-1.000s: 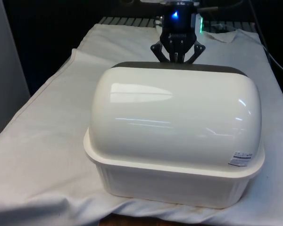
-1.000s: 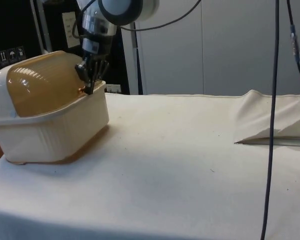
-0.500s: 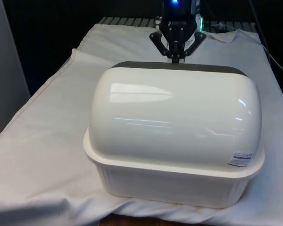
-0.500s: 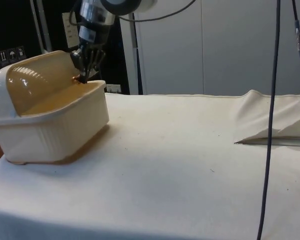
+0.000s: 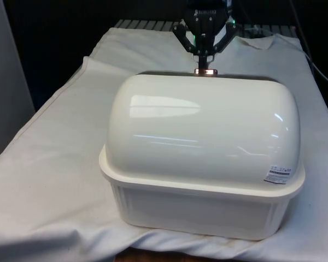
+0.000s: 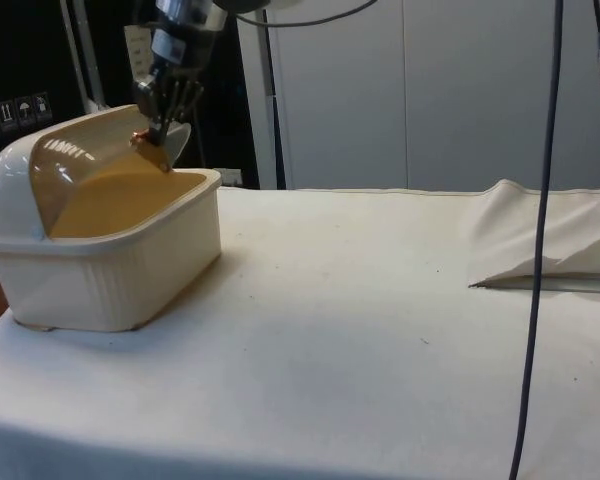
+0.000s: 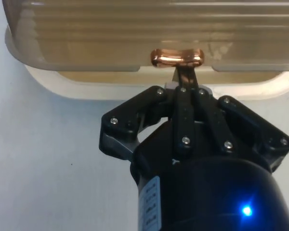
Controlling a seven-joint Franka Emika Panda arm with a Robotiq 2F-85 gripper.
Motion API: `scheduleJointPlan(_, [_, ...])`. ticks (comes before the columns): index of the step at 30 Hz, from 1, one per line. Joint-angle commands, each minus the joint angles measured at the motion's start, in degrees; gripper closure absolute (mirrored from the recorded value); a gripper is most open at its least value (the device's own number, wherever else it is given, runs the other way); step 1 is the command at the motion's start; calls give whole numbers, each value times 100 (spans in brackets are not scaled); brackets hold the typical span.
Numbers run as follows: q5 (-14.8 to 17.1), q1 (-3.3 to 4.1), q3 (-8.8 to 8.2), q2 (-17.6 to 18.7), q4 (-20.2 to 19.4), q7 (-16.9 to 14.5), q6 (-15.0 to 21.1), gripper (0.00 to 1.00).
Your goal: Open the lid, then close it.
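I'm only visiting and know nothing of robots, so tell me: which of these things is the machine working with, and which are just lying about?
Part of the job:
- bread box
- its tinted lid
- copper handle
- end effector, shut on the handle

Just lying about:
- white cloth
- hanging black cable

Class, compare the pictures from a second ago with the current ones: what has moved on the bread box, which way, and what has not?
The black two-finger tool, shut on the copper handle, has risen, sliding the translucent amber roll-top lid up and back into the cream dome. The box's mouth is now much more open. The cream ribbed base and white cloth stayed put.
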Motion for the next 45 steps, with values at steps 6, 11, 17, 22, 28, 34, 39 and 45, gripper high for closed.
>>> scheduleJointPlan(6, [-17, 17, -29, 74, 183, 69, 126, 100])
scheduleJointPlan(11, [0, 23, -11, 229, 418, 69, 160, 100])
scheduleJointPlan(17, [17, 17, 6, 493, 785, 74, 183, 100])
scheduleJointPlan(22, [11, 17, -6, 521, 911, 80, 195, 100])
scheduleJointPlan(28, [-6, 23, -23, 458, 894, 92, 195, 100])
scheduleJointPlan(34, [-23, 34, -34, 464, 911, 120, 223, 100])
scheduleJointPlan(39, [-29, 40, -40, 441, 945, 132, 235, 100])
scheduleJointPlan(45, [-23, 34, -40, 378, 985, 126, 246, 100])
